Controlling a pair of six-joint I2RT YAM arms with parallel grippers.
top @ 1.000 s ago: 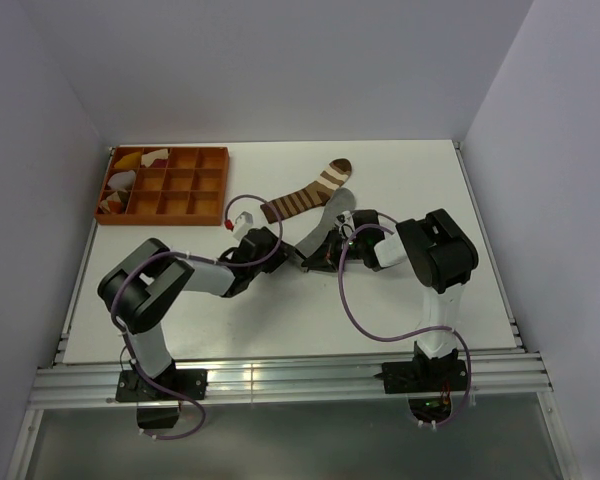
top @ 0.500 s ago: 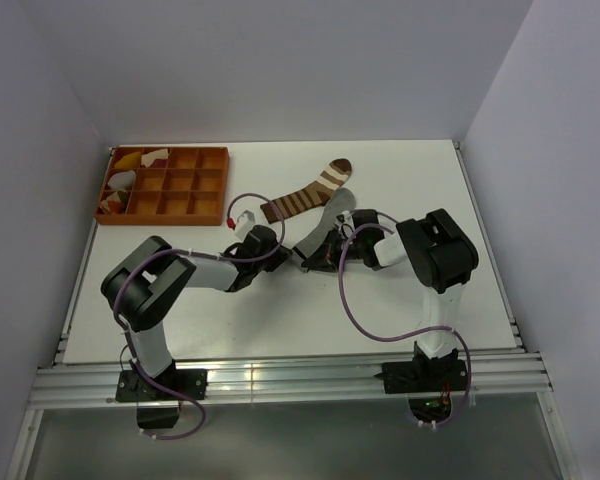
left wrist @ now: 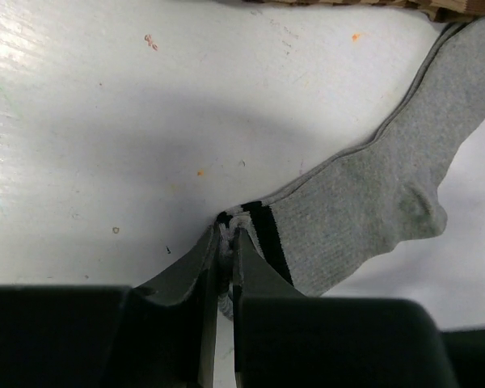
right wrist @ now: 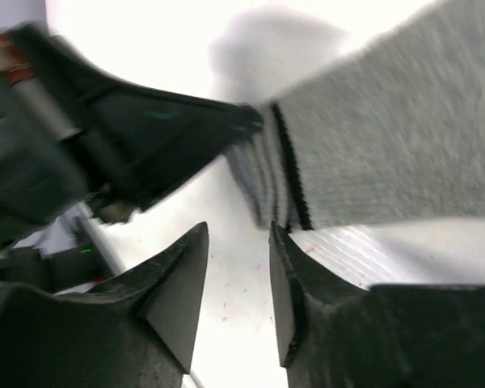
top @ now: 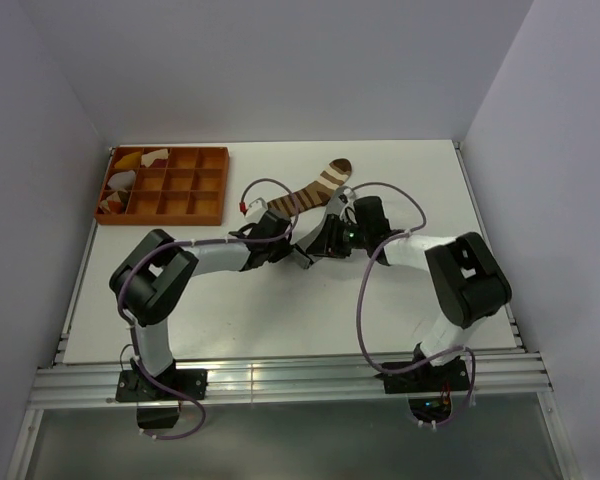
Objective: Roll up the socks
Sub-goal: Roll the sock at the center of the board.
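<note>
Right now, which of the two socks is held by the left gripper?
The grey sock: the left gripper pinches its dark-striped cuff. The brown striped sock is in neither gripper.

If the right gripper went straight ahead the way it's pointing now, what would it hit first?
Most likely the dark-striped cuff of the grey sock, just ahead of the open right gripper. The left gripper pinches that cuff close by, though depth is unclear.
</note>
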